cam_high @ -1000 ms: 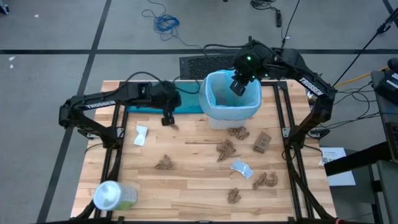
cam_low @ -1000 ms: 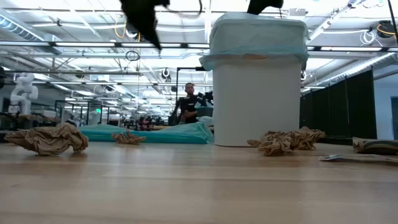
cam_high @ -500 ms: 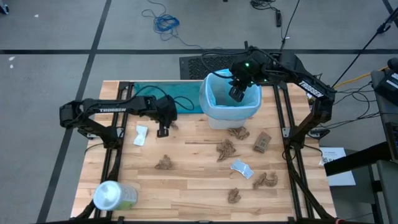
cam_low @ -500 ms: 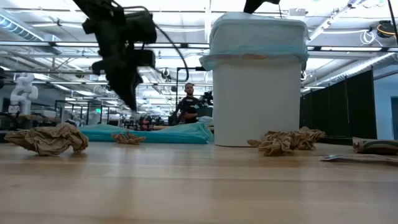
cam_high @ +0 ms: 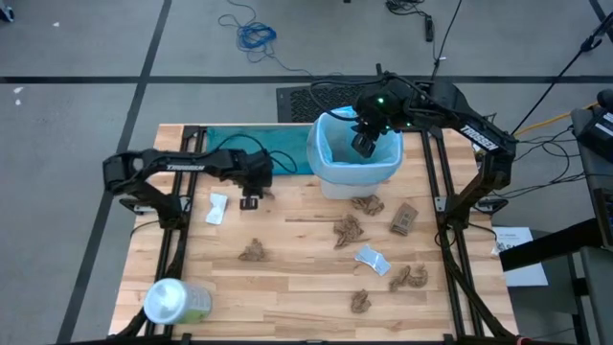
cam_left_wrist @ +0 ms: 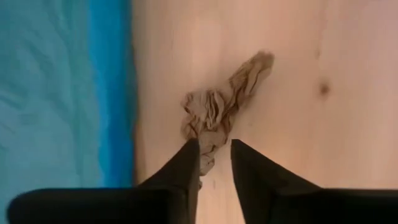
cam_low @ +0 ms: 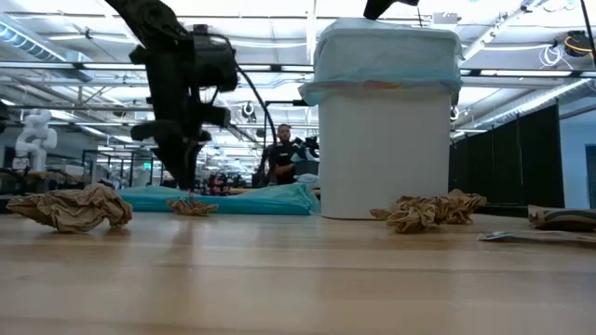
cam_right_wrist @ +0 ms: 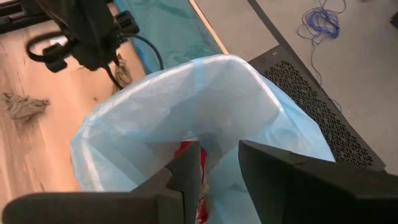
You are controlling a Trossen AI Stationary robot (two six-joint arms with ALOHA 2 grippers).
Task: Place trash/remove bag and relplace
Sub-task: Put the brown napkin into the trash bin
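Note:
A small crumpled brown paper wad (cam_left_wrist: 217, 112) lies on the wood next to the teal bag (cam_left_wrist: 56, 93). My left gripper (cam_left_wrist: 214, 152) points down at it, open, with a fingertip on each side of the wad's narrow end; in the low view the left gripper (cam_low: 191, 191) stands just over the wad (cam_low: 193, 207). My right gripper (cam_right_wrist: 219, 155) hovers open above the white bin (cam_high: 356, 177), which is lined with the pale-blue bag (cam_right_wrist: 205, 106). Something red (cam_right_wrist: 186, 148) lies inside the bin. My left gripper comes from above, pointing down, its fingers astride the wad's narrow tail (cam_left_wrist: 208, 149), which lies on the table. I cannot tell whether the fingers touch the paper.
More brown wads (cam_high: 350, 230) (cam_high: 254, 251) (cam_high: 412, 278) and white scraps (cam_high: 217, 208) (cam_high: 374, 259) are scattered over the table. A pale-green container with a white lid (cam_high: 172, 302) lies at the near left corner. The teal bag (cam_high: 239, 149) is spread along the far edge.
My left gripper has come down from well above the table to the brown wad beside the teal bag, tipping to point more steeply down. The wad has stayed where it was.

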